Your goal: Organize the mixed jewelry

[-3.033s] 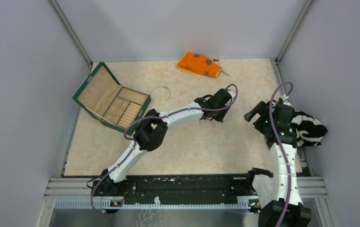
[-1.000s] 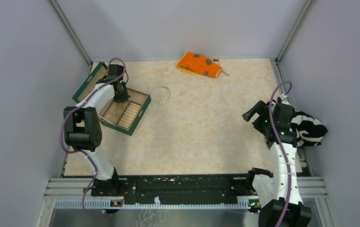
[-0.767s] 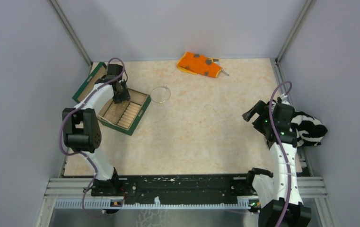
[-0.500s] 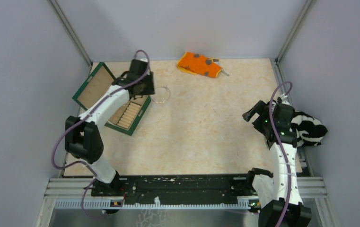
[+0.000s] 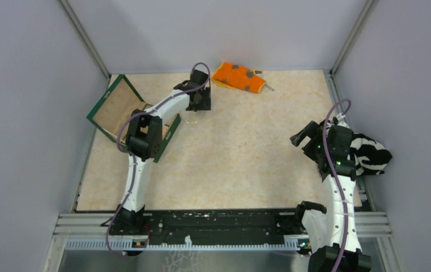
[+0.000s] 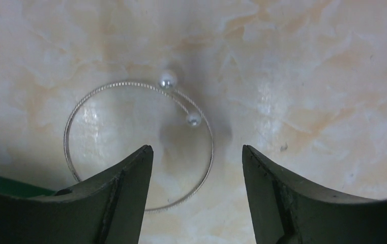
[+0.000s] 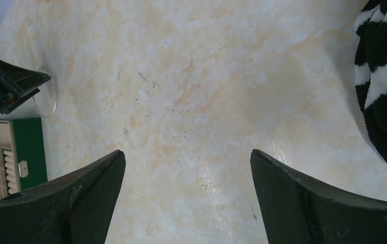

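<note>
The mixed jewelry in view is a thin silvery wire bangle [image 6: 125,82] with two pearly end beads [image 6: 167,79], lying flat on the marbled table. My left gripper [image 6: 196,148] hovers just above it, open, and the hoop's right edge shows on the table between its fingers. From the top view, the left gripper [image 5: 201,103] covers part of the bangle [image 5: 190,121], to the right of the open green jewelry box [image 5: 115,107]. My right gripper [image 7: 186,152] is open and empty over bare table at the right. It also sees the bangle [image 7: 55,96] far off.
An orange grey-spotted cloth [image 5: 238,76] lies at the back centre. A black-and-white striped cloth [image 5: 371,154] is bunched against the right wall, beside the right arm. The box's tray [image 7: 26,152] has small compartments. Grey walls close in three sides.
The left arm has swung right from over the box's tray to above the bangle, and its jaws have opened. The right arm has stayed still.
</note>
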You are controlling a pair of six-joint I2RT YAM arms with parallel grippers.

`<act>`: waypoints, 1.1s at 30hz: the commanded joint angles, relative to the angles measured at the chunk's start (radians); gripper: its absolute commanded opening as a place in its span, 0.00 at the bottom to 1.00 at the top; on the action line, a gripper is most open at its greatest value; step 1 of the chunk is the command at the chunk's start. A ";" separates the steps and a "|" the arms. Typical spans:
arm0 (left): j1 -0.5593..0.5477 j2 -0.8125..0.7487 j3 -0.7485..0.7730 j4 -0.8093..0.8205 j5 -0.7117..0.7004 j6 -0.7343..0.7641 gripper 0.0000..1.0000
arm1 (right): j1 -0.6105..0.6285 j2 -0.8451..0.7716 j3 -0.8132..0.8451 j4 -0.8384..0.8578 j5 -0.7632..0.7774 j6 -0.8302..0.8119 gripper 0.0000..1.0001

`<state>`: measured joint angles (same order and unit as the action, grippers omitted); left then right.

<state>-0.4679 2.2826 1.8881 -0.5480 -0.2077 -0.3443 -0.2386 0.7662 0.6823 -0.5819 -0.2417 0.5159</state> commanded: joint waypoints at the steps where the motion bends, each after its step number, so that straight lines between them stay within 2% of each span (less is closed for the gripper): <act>1: 0.002 0.081 0.166 -0.057 -0.087 -0.044 0.70 | -0.004 -0.013 0.016 0.007 -0.008 -0.011 0.92; 6: 0.011 0.181 0.248 -0.057 -0.105 -0.063 0.66 | -0.003 -0.021 0.010 -0.001 -0.004 -0.009 0.92; 10: 0.014 0.218 0.261 -0.071 -0.090 -0.085 0.54 | -0.004 -0.028 -0.002 -0.007 0.003 -0.009 0.92; 16: 0.006 0.170 0.144 -0.035 -0.017 -0.079 0.37 | -0.004 -0.034 -0.010 -0.007 0.010 -0.004 0.92; 18: -0.013 0.136 0.093 -0.002 0.039 -0.042 0.30 | -0.003 -0.034 -0.008 -0.004 0.012 -0.002 0.92; 20: -0.053 0.098 0.043 0.033 0.094 0.003 0.27 | -0.004 -0.034 -0.006 0.000 0.019 0.000 0.92; 24: -0.164 0.027 -0.036 0.084 0.161 0.088 0.26 | -0.003 -0.029 -0.002 0.004 0.025 0.001 0.92; 30: -0.309 -0.100 -0.205 0.135 0.435 0.141 0.32 | -0.004 -0.031 0.025 -0.025 0.062 -0.018 0.92; 33: -0.363 -0.188 -0.330 0.149 0.528 0.172 0.39 | -0.004 -0.033 0.030 -0.037 0.078 -0.032 0.92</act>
<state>-0.7982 2.2066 1.6699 -0.4072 0.1196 -0.2348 -0.2386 0.7479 0.6727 -0.6220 -0.1982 0.5095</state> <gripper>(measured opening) 0.350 0.922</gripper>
